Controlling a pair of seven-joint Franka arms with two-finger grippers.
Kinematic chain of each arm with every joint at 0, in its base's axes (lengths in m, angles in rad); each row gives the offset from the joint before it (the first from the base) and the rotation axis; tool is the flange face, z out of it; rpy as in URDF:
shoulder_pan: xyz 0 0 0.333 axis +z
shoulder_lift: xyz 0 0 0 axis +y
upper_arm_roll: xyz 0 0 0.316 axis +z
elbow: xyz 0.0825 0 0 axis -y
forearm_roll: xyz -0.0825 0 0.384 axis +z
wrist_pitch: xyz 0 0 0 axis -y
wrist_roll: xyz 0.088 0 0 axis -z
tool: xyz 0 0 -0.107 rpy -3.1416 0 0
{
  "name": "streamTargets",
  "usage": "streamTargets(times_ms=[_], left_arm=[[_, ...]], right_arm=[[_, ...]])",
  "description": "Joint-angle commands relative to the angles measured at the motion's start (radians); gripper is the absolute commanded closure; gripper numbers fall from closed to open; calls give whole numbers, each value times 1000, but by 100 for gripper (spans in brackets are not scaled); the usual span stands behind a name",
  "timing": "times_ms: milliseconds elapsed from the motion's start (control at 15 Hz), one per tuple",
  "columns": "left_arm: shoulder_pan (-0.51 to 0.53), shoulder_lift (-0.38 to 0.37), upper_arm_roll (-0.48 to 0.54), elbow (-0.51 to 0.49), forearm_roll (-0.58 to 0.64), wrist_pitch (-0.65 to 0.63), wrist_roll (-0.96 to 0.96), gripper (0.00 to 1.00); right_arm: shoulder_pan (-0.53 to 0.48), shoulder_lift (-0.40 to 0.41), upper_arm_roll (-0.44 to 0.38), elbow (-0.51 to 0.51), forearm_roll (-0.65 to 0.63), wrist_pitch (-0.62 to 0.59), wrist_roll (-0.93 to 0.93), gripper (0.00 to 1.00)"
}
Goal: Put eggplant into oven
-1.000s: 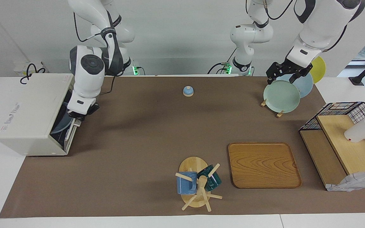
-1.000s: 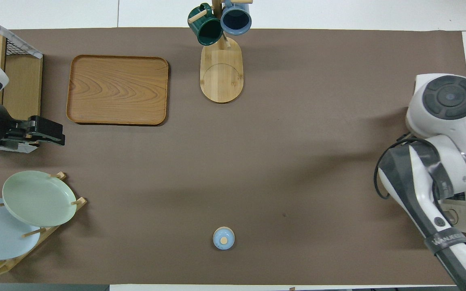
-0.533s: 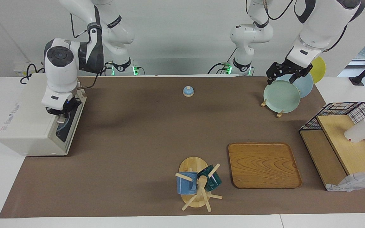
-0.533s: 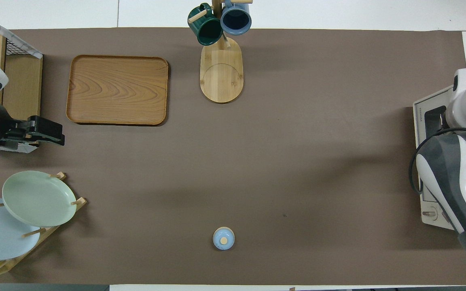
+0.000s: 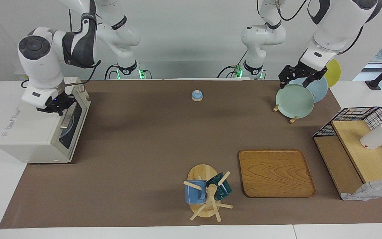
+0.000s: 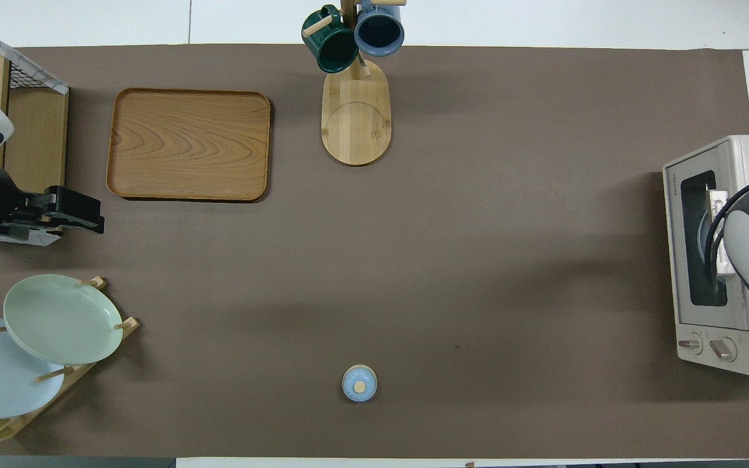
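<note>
The oven (image 5: 41, 129) door stood shut; no eggplant showed outside. The right gripper (image 5: 55, 107), state unclear, hung above it. The left gripper (image 5: 297, 77) waited beside plates at two o'clock.

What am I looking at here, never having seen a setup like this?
Two white robot arms stand at a table. One picture faces them from across it; the other looks down from above their end. The right arm has its jaws over the top front edge of the oven, whose door looks shut; nothing is visibly held. The left arm waits with its jaws beside the plate rack. Also on the brown mat: a wooden tray, a mug tree with two mugs, a small blue round thing and a wire shelf. No eggplant shows.
</note>
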Motion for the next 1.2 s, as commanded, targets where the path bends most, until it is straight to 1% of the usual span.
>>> streamTargets(times_ms=[0, 133, 200, 333, 467, 533, 600, 867, 933, 1000, 1067, 1133], left_arm=[[8, -13, -3, -3, -1, -17, 4, 0], [8, -13, -3, -3, -1, -17, 6, 0], [8, -13, -5, -3, -1, -17, 6, 0], [8, -13, -3, -3, -1, -17, 6, 0], [8, -13, -3, -3, -1, -17, 6, 0], [7, -13, -3, -3, -1, -17, 6, 0], [8, -13, -3, -3, -1, -17, 6, 0], [8, -13, -5, -3, -1, -17, 6, 0], [8, -13, -3, -3, -1, -17, 6, 0], [8, -13, -3, -3, -1, -17, 6, 0], [8, -13, -5, -3, -1, -17, 6, 0], [7, -13, -3, -3, -1, -17, 6, 0]], right_arm=[[-17, -4, 41, 102, 88, -108, -26, 93], [-17, -3, 43, 152, 163, -172, -4, 85], [-16, -3, 46, 162, 189, -192, 32, 83], [-17, -3, 50, 178, 234, -257, 123, 72], [-17, 8, 50, 216, 286, -307, 211, 69], [-17, 16, 50, 236, 297, -327, 233, 41], [-16, 14, 50, 233, 300, -321, 237, 0], [-13, 8, 50, 222, 301, -318, 282, 0], [-13, 2, 50, 204, 301, -314, 283, 0], [15, -22, 37, 186, 301, -296, 280, 0], [80, -26, -4, 188, 297, -285, 280, 0], [133, -24, -63, 190, 286, -274, 280, 0]])
